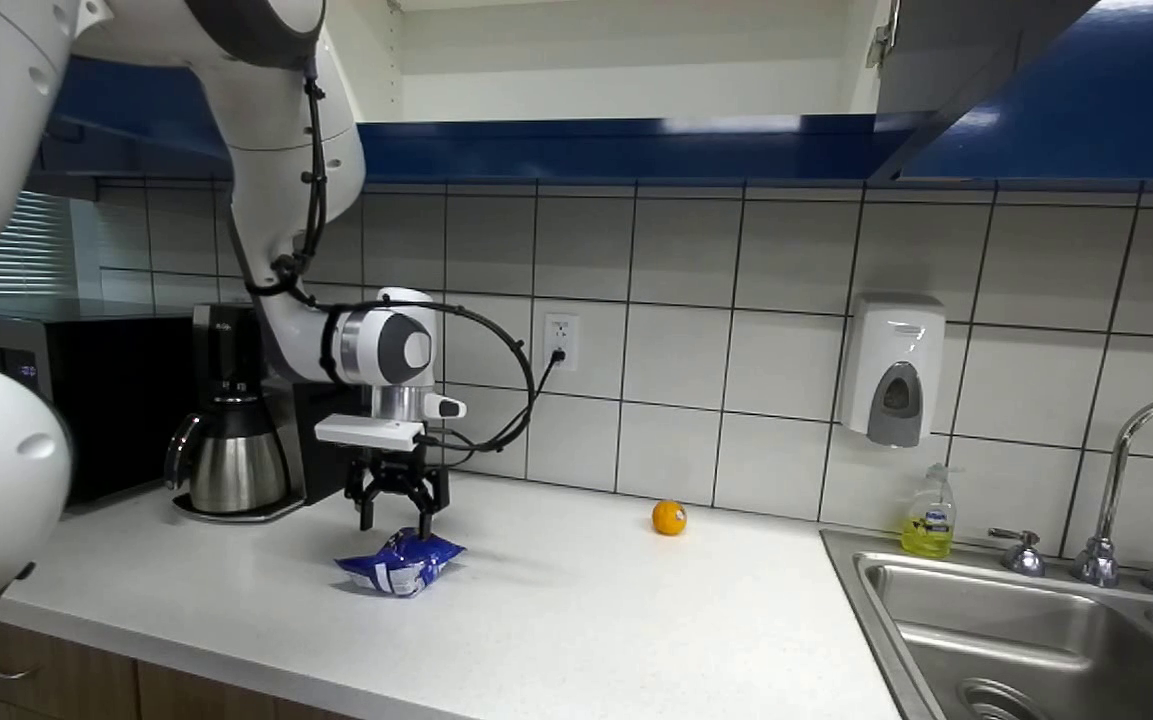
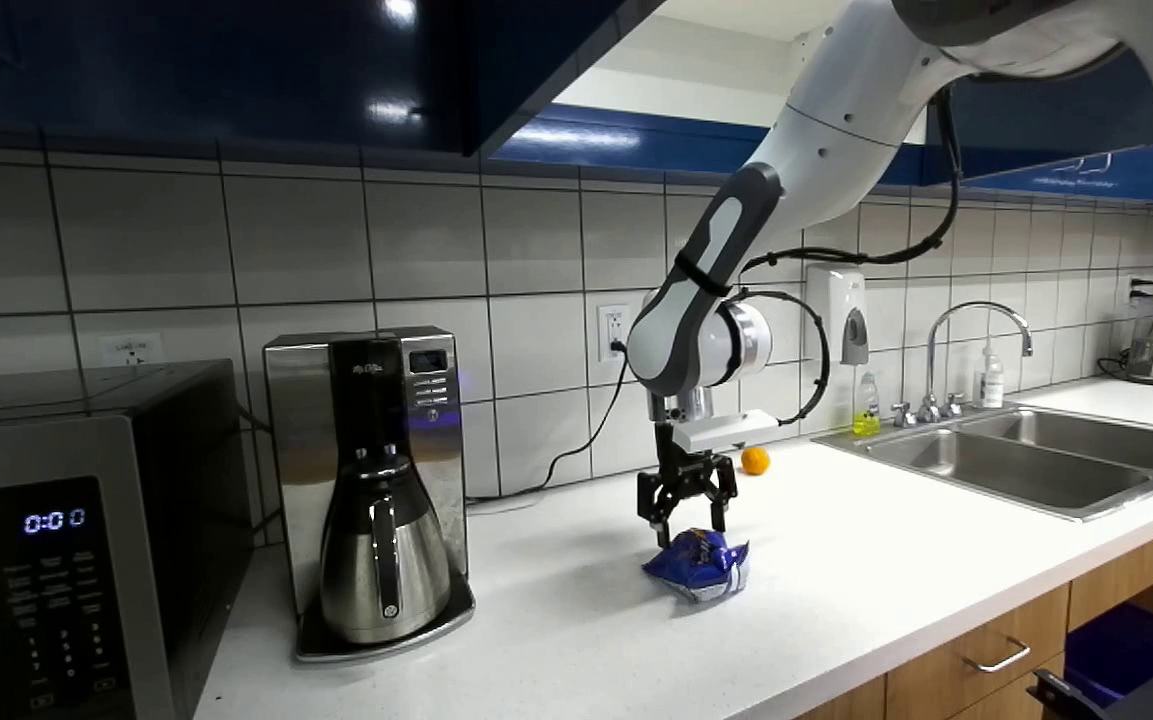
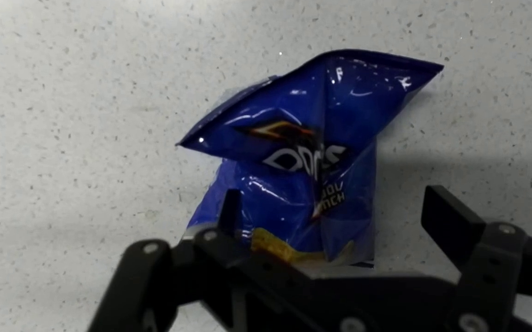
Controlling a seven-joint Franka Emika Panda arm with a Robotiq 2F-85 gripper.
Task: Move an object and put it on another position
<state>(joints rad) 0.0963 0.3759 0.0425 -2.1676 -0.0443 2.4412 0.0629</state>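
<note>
We see a blue bag [image 3: 289,184] — lettered in white, touched with yellow — a black tool [image 1: 396,528], a grey-flecked white table [image 3: 86,138], an orange fruit [image 1: 669,517] and pale tiles [image 1: 678,355] gridded dark.

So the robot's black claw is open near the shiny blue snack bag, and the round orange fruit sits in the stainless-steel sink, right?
Not quite: the round orange fruit sits on the white countertop near the tiled wall, outside the stainless-steel sink, as both exterior views show. The black claw is indeed open near the shiny blue snack bag.

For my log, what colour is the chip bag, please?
The chip bag is mostly blue, clearest in the wrist view.
</note>
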